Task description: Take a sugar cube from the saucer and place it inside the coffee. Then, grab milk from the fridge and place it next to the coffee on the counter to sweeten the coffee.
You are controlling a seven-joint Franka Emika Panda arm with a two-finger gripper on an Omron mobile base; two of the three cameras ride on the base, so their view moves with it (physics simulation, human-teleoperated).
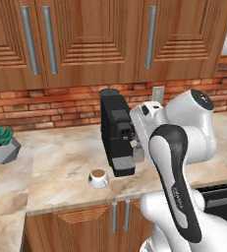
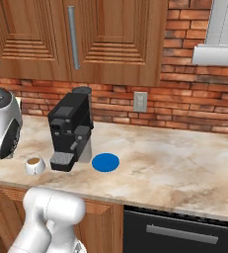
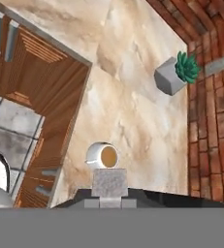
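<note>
Low at the hand view's centre, the gripper [image 3: 109, 202] pinches the sugar cube [image 3: 109, 182] near the coffee [image 3: 103, 156]; it seems light, crumbly, best held by 2 flat faces

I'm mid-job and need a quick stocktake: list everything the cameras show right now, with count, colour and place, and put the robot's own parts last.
coffee: one, white cup with brown liquid, on the counter left of the coffee machine's tray.
saucer: one, bright blue, on the counter right of the machine; no cube visible on it.
coffee machine: one, black, on the counter against the brick wall.
plant: one, green in a grey pot, far left of the counter.
counter: one, beige marble over brown cabinets.
wall outlets: two, grey, on the brick wall.
arm: one, white with dark joints, in front of the machine.
gripper: shut.
</note>
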